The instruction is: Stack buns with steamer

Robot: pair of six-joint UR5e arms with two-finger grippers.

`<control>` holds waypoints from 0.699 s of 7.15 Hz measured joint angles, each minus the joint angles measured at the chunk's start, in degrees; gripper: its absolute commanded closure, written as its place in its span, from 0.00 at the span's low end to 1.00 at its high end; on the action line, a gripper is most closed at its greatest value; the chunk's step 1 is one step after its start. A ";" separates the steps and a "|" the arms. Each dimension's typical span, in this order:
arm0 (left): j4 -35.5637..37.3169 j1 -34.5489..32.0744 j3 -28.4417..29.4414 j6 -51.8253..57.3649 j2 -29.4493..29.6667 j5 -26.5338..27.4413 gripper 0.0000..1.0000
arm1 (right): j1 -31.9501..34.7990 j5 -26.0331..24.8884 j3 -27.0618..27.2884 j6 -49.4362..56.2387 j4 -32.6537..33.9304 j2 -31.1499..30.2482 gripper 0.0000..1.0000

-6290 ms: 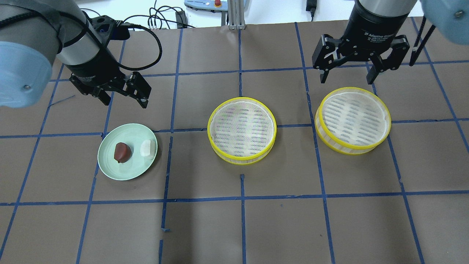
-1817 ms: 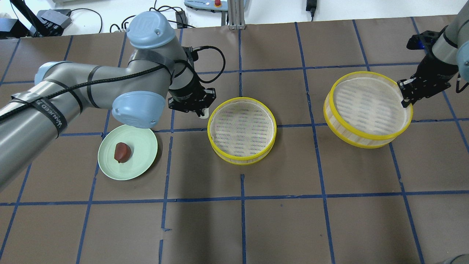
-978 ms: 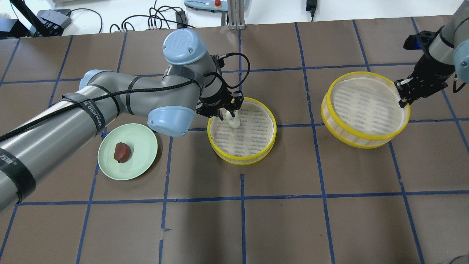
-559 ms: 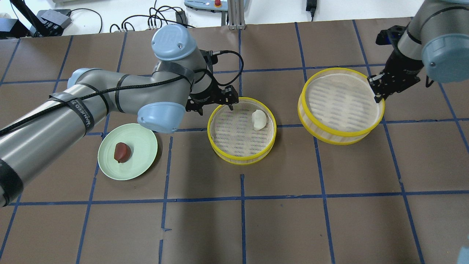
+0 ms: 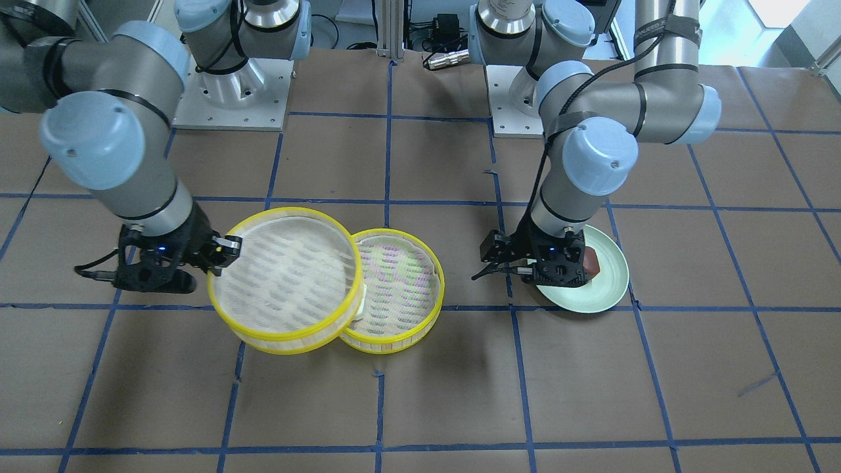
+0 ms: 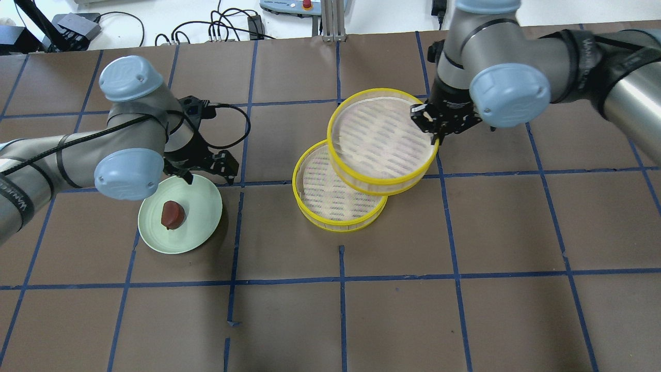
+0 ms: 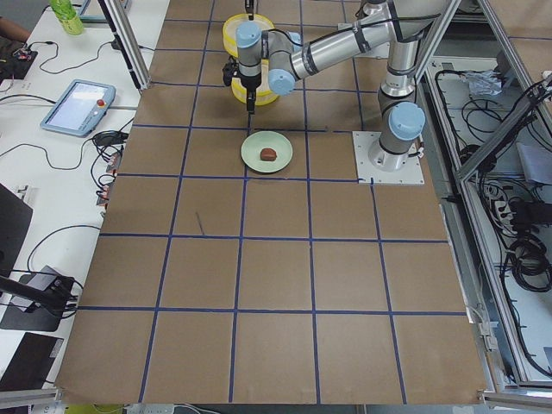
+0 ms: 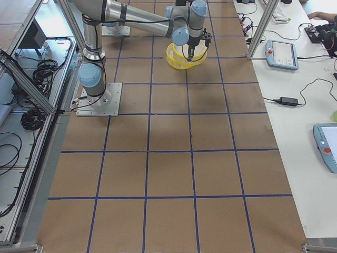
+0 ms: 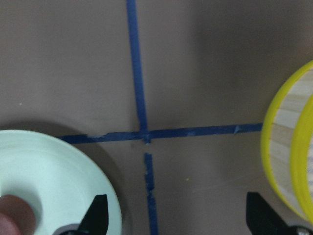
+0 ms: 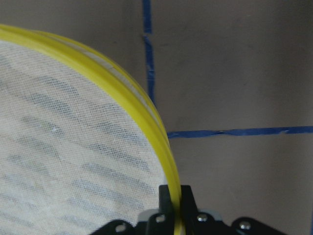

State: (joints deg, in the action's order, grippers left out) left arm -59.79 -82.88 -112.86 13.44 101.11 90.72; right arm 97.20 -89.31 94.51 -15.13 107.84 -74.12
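The reddish-brown bun lies on the pale green plate. My left gripper is open and empty, just above the plate's far-right rim. The left wrist view shows the plate and the bun's edge at lower left. My right gripper is shut on the rim of a yellow-rimmed steamer. It holds the steamer tilted above a second steamer on the table, overlapping its far-right part. The white bun is hidden under the held steamer.
The brown table cover has a grid of blue tape. Cables and a controller box lie beyond the far edge. In the front view the held steamer overlaps the lower steamer, and the plate is on the right.
My left gripper has drawn back from the table steamer to the plate, open. My right arm has carried the second steamer left, over the first one, covering the white bun.
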 measured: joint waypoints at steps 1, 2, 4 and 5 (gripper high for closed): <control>-0.20 2.96 -1.82 5.15 -0.23 2.67 0.05 | 3.36 0.02 -0.24 -3.63 0.50 1.40 0.93; -0.14 5.50 -4.06 7.96 -0.18 3.81 0.08 | 5.42 -0.17 -0.25 -5.11 0.74 2.41 0.93; 1.11 7.89 -6.79 10.20 0.37 4.33 0.20 | 6.71 -0.26 0.22 -5.53 0.91 3.28 0.92; 2.33 8.15 -7.12 10.89 0.85 4.41 0.77 | 6.84 -0.33 0.58 -5.40 1.05 3.38 0.92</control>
State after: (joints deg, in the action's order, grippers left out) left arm -57.46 -74.73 -119.98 24.34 101.96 95.13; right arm 104.04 -89.64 95.09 -20.53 108.89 -70.73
